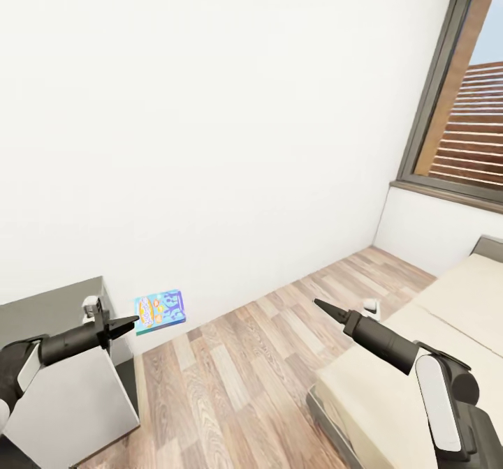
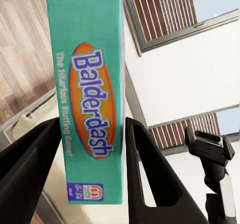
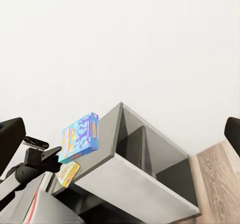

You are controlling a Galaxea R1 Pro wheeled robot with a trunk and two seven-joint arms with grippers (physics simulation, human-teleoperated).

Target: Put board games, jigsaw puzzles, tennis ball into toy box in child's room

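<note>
**Blue game box in the left gripper, on its way from the bed**

The left gripper point(image 1: 124, 327) pinches a small blue board game point(image 1: 160, 310), held out in the air in front of the white wall at the left of the room. From the left wrist camera the box's teal edge, lettered "Balderdash", sits squeezed between the two dark fingers point(image 2: 30, 164). In the right wrist view the same box shows as a blue printed slab with a second yellowish shape just under it; I cannot tell what that one is.

The right gripper point(image 1: 327, 308) hangs empty over the near corner of the bed point(image 1: 454, 294), its tips drawn to a single point in the head view. In its own wrist view the two fingertips point(image 3: 11, 134) stand far apart at opposite edges, so I cannot tell for sure whether it is spread or pressed together.

A grey open-shelved cabinet point(image 1: 63, 385) stands near the left arm, wood-plank floor point(image 1: 237, 371) runs between it and the bed, and a dark-framed window point(image 1: 447, 106) is at the far right.

This looks like the carrying step: one game is lifted off and the table and toy box are elsewhere. Next the robot needs to turn and drive to the table, keeping the grip firm, then bring the box over the bin before letting go.
</note>
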